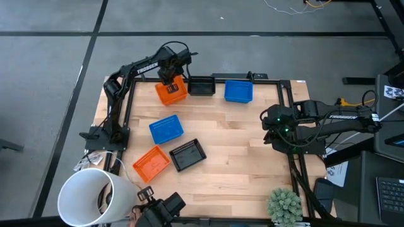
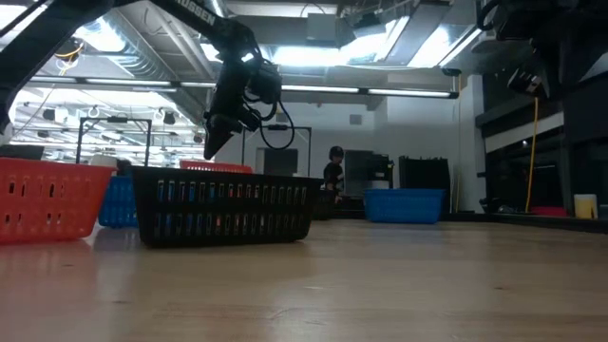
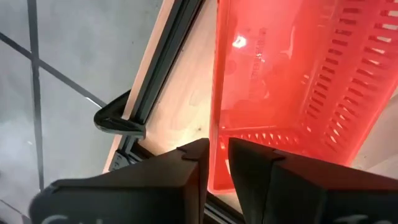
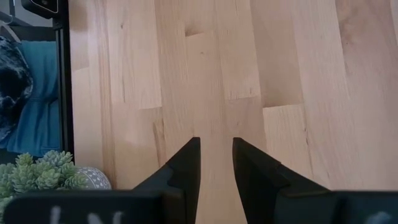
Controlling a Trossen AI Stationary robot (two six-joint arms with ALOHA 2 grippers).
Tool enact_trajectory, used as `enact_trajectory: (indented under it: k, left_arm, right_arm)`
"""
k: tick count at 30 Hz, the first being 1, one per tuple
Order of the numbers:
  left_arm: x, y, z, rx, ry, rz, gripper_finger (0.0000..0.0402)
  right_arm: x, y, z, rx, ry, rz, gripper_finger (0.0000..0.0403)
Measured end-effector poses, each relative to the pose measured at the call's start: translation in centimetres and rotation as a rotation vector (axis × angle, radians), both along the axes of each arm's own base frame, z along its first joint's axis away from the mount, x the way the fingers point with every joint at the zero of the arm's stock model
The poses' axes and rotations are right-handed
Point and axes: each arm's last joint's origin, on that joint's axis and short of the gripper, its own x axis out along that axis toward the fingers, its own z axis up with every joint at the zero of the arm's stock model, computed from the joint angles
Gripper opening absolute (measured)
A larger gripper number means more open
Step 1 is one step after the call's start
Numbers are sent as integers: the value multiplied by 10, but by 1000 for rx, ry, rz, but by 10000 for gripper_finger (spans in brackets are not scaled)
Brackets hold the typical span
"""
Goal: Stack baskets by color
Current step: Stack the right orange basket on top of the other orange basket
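Left gripper (image 3: 217, 163) over the far left of the wooden table (image 1: 240, 132), fingers (image 3: 189, 168) parted narrowly astride the wall of the orange perforated plastic basket (image 1: 171, 91), holding it above the table. Beside that basket along the far edge, a black mesh basket (image 1: 201, 86), then a blue one (image 1: 238, 91). Nearer the middle, a second blue basket (image 1: 166, 129); toward the near left, another orange (image 1: 151, 164) and another black (image 1: 188, 154). Right gripper (image 4: 216, 163) at the right side, fingers apart over bare wood, holding nothing.

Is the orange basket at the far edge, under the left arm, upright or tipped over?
Upright. The orange basket hangs tilted above the table with the opening still roughly upward; the left wrist view looks down into it, the left gripper fingers straddling its wall.
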Motion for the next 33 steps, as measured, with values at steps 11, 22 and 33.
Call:
enact_trajectory:
  k: [11,22,33]
  left_arm:
    - [2,2,21,44,-50,31,55]
    - [15,5,7,207,-73,56,55]
    - [17,-6,-19,180,-36,56,55]
  right_arm:
    - [0,0,0,0,0,-1,92]
    - [0,0,0,-2,-1,4,92]
    - [0,0,0,-12,-7,23,92]
